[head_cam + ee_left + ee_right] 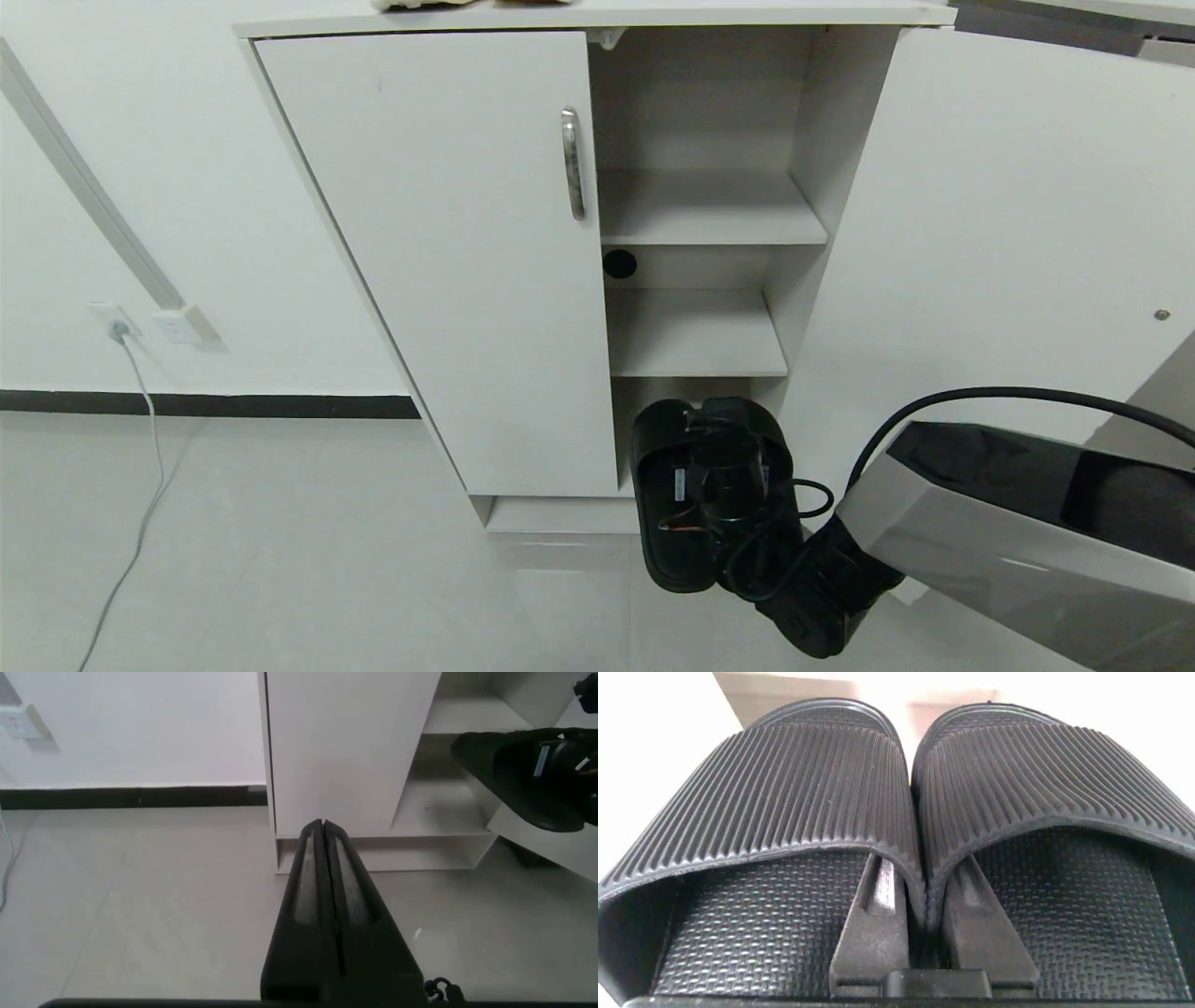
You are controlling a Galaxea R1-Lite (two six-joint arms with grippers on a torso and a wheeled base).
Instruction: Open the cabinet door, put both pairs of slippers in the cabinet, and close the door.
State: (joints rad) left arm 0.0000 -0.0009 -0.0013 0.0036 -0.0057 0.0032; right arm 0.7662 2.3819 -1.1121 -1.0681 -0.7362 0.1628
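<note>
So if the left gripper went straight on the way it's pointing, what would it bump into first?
Probably the closed cabinet door, down near its bottom edge. The left gripper aims at it with only floor in between, though the depth is hard to judge.

Behind the right pincer, angular silver-grey forearm shell topped by a glossy black panel; thick black cable arching off it, thin black leads looped at the black wrist. Left pincer: two long matte-black fingers with grey inset pads.
</note>
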